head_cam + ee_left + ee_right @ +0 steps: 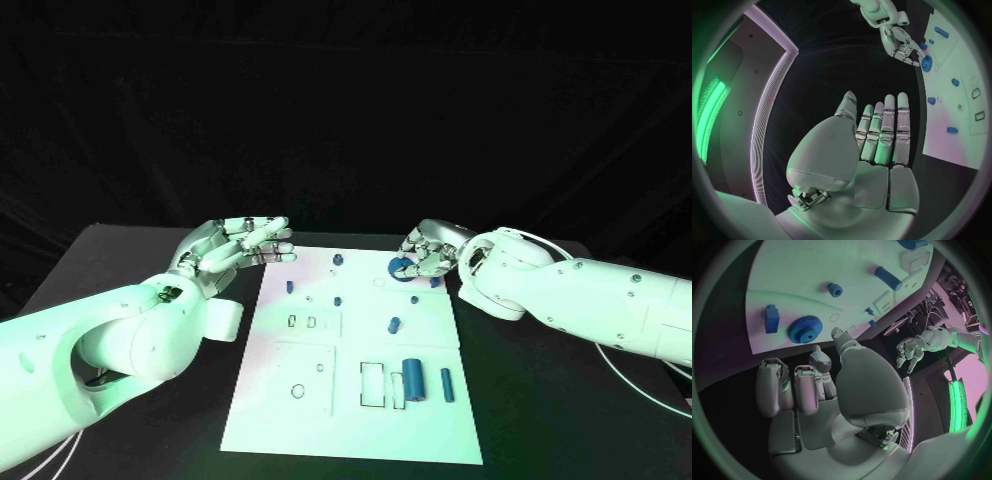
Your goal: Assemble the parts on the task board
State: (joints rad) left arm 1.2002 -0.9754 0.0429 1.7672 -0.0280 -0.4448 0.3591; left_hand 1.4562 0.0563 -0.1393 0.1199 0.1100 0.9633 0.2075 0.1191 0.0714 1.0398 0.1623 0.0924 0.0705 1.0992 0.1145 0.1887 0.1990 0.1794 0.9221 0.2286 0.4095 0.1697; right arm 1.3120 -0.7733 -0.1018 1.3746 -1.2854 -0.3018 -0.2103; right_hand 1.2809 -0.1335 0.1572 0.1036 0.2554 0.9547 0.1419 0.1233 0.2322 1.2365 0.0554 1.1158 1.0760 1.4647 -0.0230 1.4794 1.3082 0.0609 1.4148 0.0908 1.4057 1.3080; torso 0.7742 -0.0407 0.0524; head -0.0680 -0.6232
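The right wrist view makes plain what the head view blurs: the blue part by the right hand (826, 390) is a toothed gear (804, 329), round with a centre hole, lying flat on the white board (804, 270) just beyond the fingertips (837, 333). A blocky blue piece (771, 318) sits just beside it. From the head view the right hand (433, 253) hangs over the gear (401, 266) at the board's far edge, fingers curled down around it; whether they touch it, I cannot tell. The left wrist view shows those fingers reaching to the gear's (926, 63) rim.

The left hand (231, 250) hovers off the board's (361, 420) far left corner, fingers straight, side by side, holding nothing; its wrist view shows the hand (873, 150) flat and bare.

Nearer the robot lie smooth blue cylinders (413, 378), well apart from both hands.
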